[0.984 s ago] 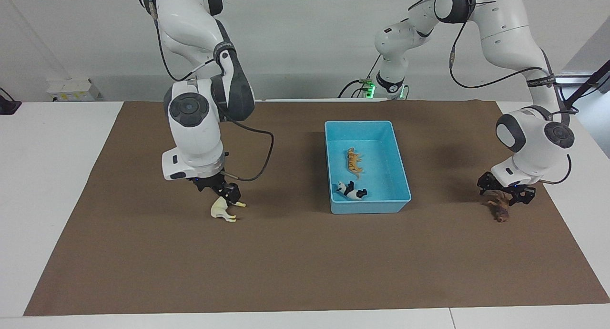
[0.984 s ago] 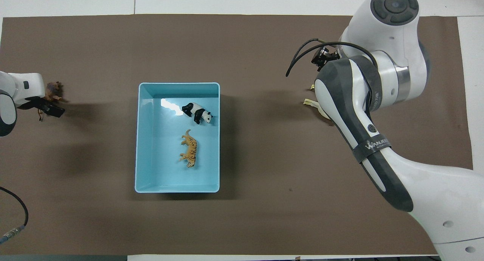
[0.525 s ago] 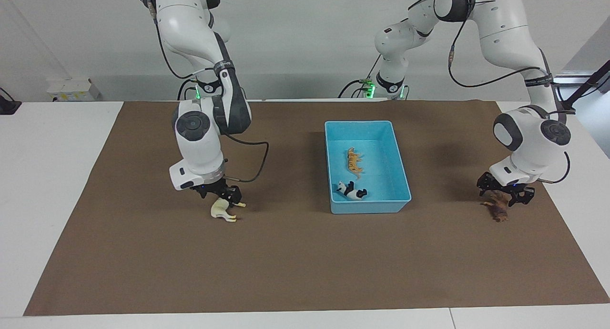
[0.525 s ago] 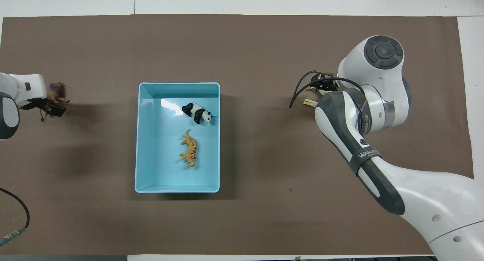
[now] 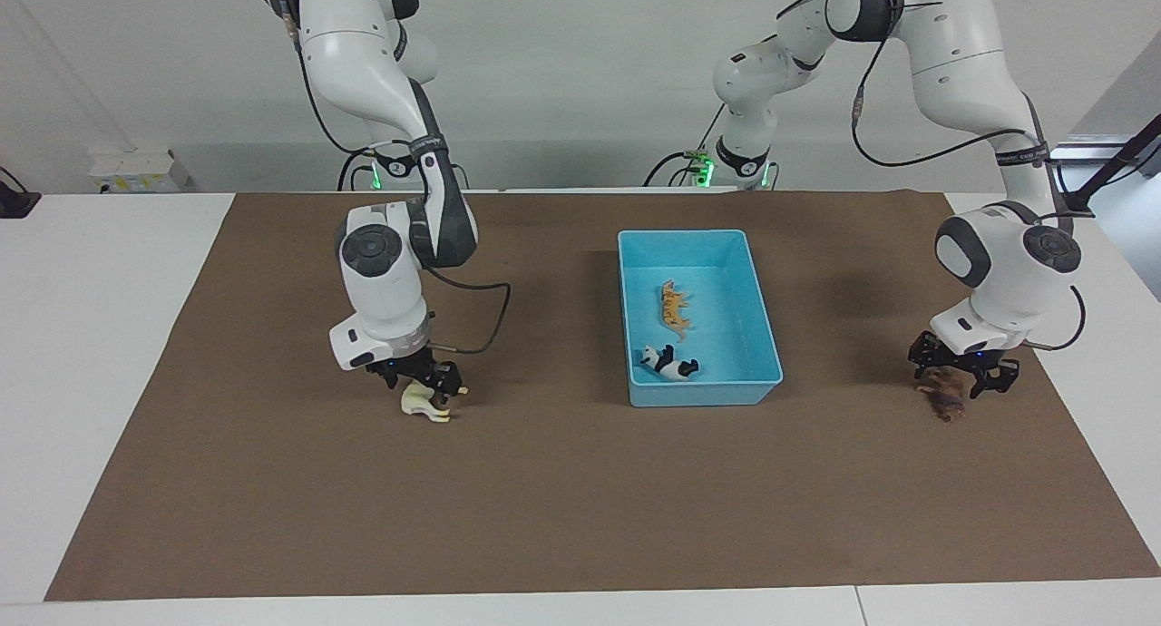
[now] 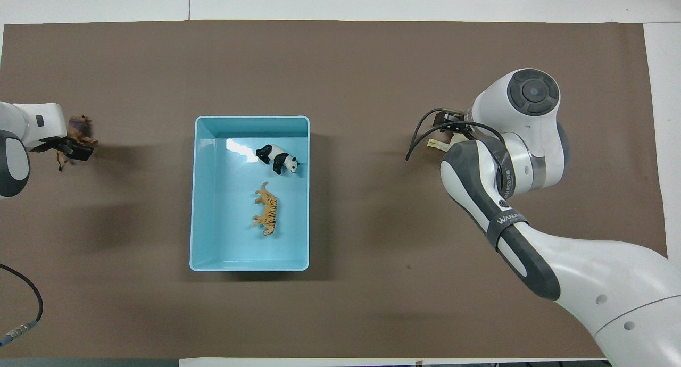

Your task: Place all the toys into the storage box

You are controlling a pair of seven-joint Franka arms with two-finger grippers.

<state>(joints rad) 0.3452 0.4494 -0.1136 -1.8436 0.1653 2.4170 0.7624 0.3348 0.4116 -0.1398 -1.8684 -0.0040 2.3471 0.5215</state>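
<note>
Brown mat [image 5: 580,499] on a white table [image 5: 100,272], grey wall.
The right gripper [image 5: 424,378] stands spread over the cream horse [image 5: 423,402]; the blue storage box [image 5: 762,327] holds tiger [image 5: 673,307] and panda [image 5: 667,363]; the left gripper [image 5: 963,372] stands spread over the brown lion [image 5: 946,402].

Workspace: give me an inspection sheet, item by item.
Surface: brown mat on a white table.
Job's things: tiger and panda in the blue storage box; white horse and brown lion on the mat.
Clutter: nothing seen.
Grippers: right gripper low over the horse; left gripper low over the lion.
Cables: black cable looped at the right wrist.
Surroundings: white wall, small box.
</note>
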